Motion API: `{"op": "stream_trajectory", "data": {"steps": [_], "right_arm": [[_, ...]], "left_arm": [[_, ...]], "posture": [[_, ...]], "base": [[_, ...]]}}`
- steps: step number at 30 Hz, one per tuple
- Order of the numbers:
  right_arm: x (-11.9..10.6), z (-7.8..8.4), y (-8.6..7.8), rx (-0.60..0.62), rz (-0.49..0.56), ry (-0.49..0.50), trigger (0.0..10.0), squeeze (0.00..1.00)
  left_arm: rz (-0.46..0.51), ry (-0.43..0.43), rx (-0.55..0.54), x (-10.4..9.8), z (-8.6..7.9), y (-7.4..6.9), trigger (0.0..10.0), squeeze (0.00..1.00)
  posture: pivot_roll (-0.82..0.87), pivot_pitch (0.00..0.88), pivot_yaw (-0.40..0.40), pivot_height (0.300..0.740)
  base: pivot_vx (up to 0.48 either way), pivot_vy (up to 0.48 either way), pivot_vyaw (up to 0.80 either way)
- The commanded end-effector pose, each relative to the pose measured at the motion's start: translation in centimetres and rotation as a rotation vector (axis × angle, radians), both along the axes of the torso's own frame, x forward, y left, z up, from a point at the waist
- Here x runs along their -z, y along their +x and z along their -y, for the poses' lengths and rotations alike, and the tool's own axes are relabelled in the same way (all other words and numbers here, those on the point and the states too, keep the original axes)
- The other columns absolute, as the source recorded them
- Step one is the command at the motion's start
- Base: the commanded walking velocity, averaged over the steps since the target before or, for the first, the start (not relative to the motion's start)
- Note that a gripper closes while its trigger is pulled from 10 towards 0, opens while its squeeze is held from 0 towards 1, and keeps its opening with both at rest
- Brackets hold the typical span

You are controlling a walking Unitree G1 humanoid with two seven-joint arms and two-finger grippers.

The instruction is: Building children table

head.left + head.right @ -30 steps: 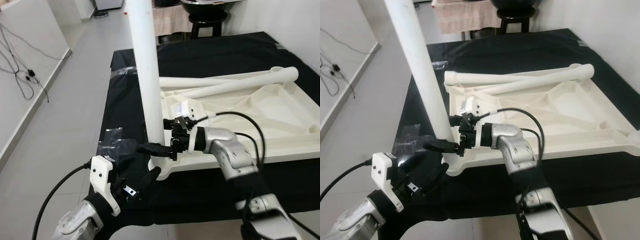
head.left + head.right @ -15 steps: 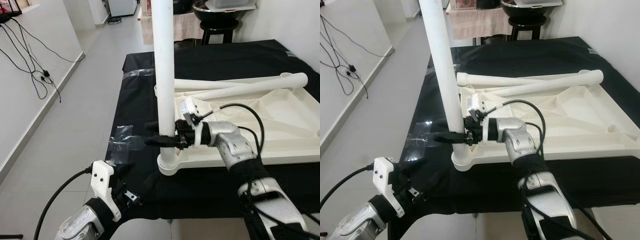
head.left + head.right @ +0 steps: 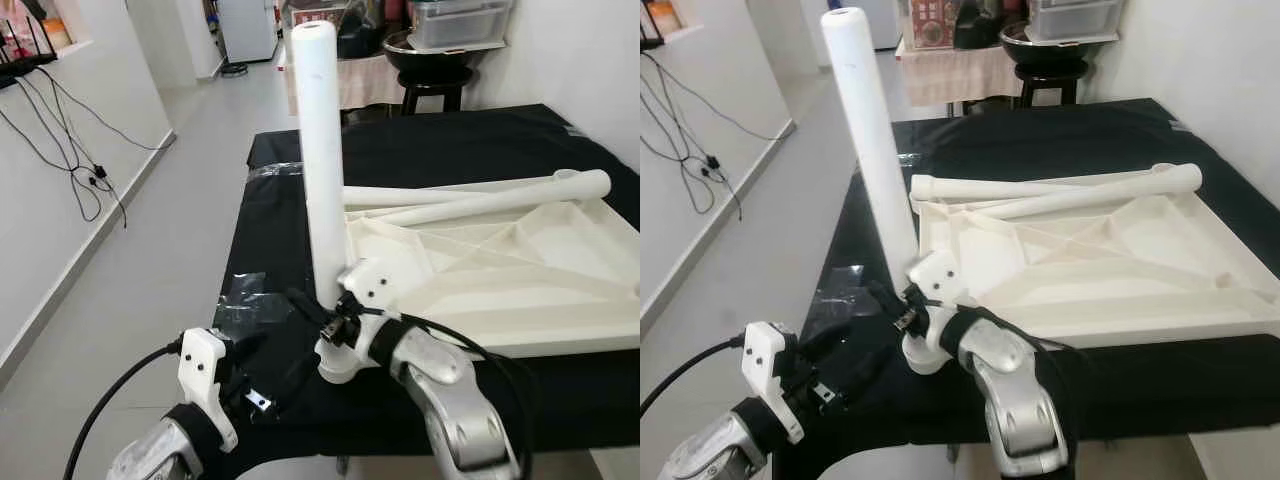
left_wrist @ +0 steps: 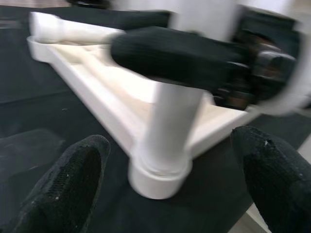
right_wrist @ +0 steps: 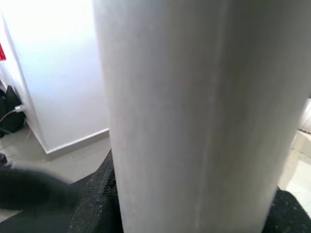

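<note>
- Upright table leg (image 3: 322, 170) stands in the near-left corner socket of the flipped tabletop (image 3: 520, 270), right by the black table's (image 3: 260, 250) front edge.
- Right gripper (image 3: 318, 312) is clamped around the leg low down.
- Left gripper (image 3: 262, 372) is spread wide, holding nothing, just off that corner with bare floor (image 3: 140, 250) to its left.
</note>
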State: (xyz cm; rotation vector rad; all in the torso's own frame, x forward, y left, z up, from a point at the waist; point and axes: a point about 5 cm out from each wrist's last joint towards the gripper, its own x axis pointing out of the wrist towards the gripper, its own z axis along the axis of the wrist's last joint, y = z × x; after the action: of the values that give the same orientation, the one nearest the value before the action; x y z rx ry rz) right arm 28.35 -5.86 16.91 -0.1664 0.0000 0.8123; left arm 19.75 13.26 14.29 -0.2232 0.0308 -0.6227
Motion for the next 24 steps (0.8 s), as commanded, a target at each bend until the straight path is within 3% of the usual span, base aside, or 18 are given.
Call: {"op": "stream_trajectory", "data": {"steps": [1, 2, 7, 8, 9, 11, 12, 13, 14, 15, 16, 18, 23, 24], "right_arm": [[2.8, 1.1, 0.9, 0.117, -0.126, -0.064, 10.0, 0.0], [2.4, 0.8, 1.2, 0.122, -0.14, -0.027, 10.0, 0.54], [1.9, 0.5, 0.8, 0.158, -0.166, 0.009, 10.0, 0.54], [1.1, 0.0, 1.0, 0.038, -0.152, 0.065, 10.0, 1.0], [1.1, 0.0, 1.0, 0.038, -0.152, 0.065, 10.0, 1.0], [-1.0, -0.2, 1.3, -0.286, -0.076, 0.142, 10.0, 1.0], [-1.0, -0.2, 1.3, -0.286, -0.076, 0.142, 10.0, 1.0], [-1.7, 0.0, 1.4, -0.393, -0.039, 0.144, 10.0, 1.0], [-1.7, 0.5, 1.7, -0.46, -0.046, 0.115, 10.0, 0.09], [-1.7, 0.5, 1.7, -0.46, -0.046, 0.115, 10.0, 0.09], [-1.2, 1.0, 2.3, -0.522, -0.025, 0.014, 10.0, 0.0], [-0.4, 1.7, 3.0, -0.576, -0.013, -0.107, 10.0, 0.0], [-0.7, 1.8, 4.5, -0.588, -0.069, -0.064, 10.0, 0.0], [-1.0, 1.7, 5.7, -0.579, -0.088, -0.032, 4.3, 0.0]], "left_arm": [[-0.012, 0.025, -0.003, 0.4, -0.2, 0.0, 10.0, 0.0], [-0.009, 0.024, -0.014, 0.3, -0.2, 0.0, 10.0, 0.0], [-0.005, 0.024, -0.025, 0.3, -0.3, 0.1, 10.0, 0.0], [-0.005, 0.023, -0.023, 0.3, -0.2, 0.1, 10.0, 0.0], [-0.005, 0.023, -0.023, 0.3, -0.2, 0.1, 10.0, 0.0], [-0.005, 0.022, -0.017, 0.3, -0.1, 0.2, 10.0, 0.0], [-0.005, 0.022, -0.017, 0.3, -0.1, 0.2, 10.0, 0.0], [-0.005, 0.022, -0.015, 0.3, -0.1, 0.2, 10.0, 0.0], [-0.004, 0.021, -0.014, 0.3, 0.0, 0.3, 10.0, 0.0], [-0.004, 0.021, -0.014, 0.3, 0.0, 0.3, 10.0, 0.0], [-0.003, 0.019, -0.016, 0.3, 0.0, 0.3, 10.0, 0.0], [0.0, 0.017, -0.018, 0.3, 0.0, 0.4, 10.0, 0.0], [0.003, 0.017, -0.024, 0.3, 0.1, 0.4, 10.0, 0.0], [0.004, 0.016, -0.025, 0.2, 0.1, 0.4, 10.0, 0.0]], "posture": [[-0.01, 0.081, 0.072, 0.74], [-0.01, 0.077, 0.069, 0.74], [-0.01, 0.077, 0.069, 0.74], [0.0, 0.075, 0.069, 0.74], [0.0, 0.075, 0.069, 0.74], [0.0, 0.071, 0.068, 0.74], [0.0, 0.071, 0.068, 0.74], [0.0, 0.071, 0.068, 0.74], [-0.01, 0.071, 0.064, 0.74], [-0.01, 0.071, 0.064, 0.74], [0.0, 0.07, 0.063, 0.74], [0.0, 0.072, 0.06, 0.74], [0.01, 0.07, 0.06, 0.74], [0.01, 0.07, 0.059, 0.74]], "base": [[0.0, 0.0, 0.0], [0.0, 0.0, 0.0], [0.0, 0.0, 0.0], [0.0, 0.0, 0.0], [0.0, 0.0, 0.0], [0.0, 0.0, 0.0], [0.0, 0.0, 0.0], [0.0, 0.0, 0.0], [0.0, 0.0, 0.0], [0.0, 0.0, 0.0], [0.0, 0.0, 0.0], [0.0, 0.0, 0.0], [0.0, 0.0, 0.0], [0.0, 0.0, 0.0]]}}
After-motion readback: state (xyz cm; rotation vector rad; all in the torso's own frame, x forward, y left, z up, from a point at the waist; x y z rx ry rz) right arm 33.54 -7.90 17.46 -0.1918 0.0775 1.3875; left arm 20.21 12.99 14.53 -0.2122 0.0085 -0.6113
